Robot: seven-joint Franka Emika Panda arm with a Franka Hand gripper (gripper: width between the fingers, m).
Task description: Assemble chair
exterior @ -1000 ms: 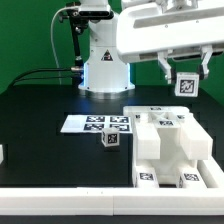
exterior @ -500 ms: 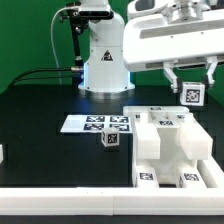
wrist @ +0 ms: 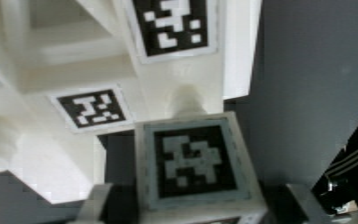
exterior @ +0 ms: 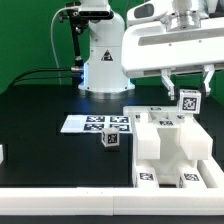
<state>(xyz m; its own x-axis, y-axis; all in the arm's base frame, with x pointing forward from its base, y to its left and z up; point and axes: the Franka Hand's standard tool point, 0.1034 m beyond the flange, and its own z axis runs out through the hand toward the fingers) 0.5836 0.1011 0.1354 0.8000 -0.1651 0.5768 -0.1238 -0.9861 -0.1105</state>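
Note:
The partly built chair (exterior: 165,146) is a blocky set of white tagged panels at the exterior view's right front. Just above its back edge my gripper (exterior: 188,90) hangs shut on a small white tagged chair part (exterior: 188,100). In the wrist view that part (wrist: 197,160) sits square between the two fingers (wrist: 114,203), its tag facing the camera, with the chair's tagged panels (wrist: 91,105) close below it. A small tagged peg (exterior: 111,141) stands loose on the table, to the left of the chair.
The marker board (exterior: 97,123) lies flat on the black table, left of the chair. The robot's base (exterior: 100,60) stands behind it. A white piece (exterior: 2,153) shows at the left edge. A white rim (exterior: 60,205) runs along the table's front.
The gripper has come down with the tagged part still in it, ending closer above the chair's back edge.

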